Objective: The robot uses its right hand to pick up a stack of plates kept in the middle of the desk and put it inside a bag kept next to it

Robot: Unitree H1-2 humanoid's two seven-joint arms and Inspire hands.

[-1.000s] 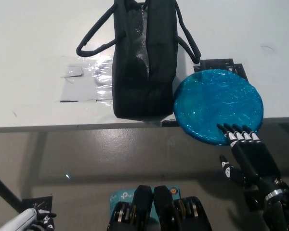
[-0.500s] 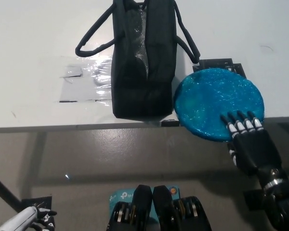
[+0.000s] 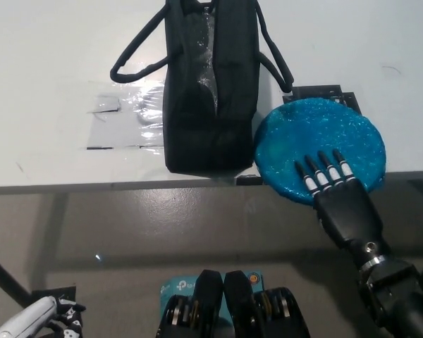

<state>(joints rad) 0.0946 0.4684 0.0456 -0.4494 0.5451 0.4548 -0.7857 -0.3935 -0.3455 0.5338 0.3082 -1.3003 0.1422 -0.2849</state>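
A stack of glittery blue plates [image 3: 317, 141] lies on the white desk [image 3: 56, 63] and overhangs its front edge. A black bag [image 3: 210, 84] with loop handles stands just left of the plates, its top open. My black right hand [image 3: 335, 190] reaches in from the lower right and lies over the front rim of the plates. Its underside is hidden, but it is open and has no grip. My white left hand [image 3: 42, 318] rests at the bottom left corner, mostly cut off.
Clear tape or plastic film [image 3: 127, 116] is stuck to the desk left of the bag. A small black mat [image 3: 324, 94] peeks out behind the plates. Below the desk edge is grey floor with a dark desk leg [image 3: 3, 278] at the left.
My right hand has moved left and forward over the front of the plates. Bag and plates stay in place.
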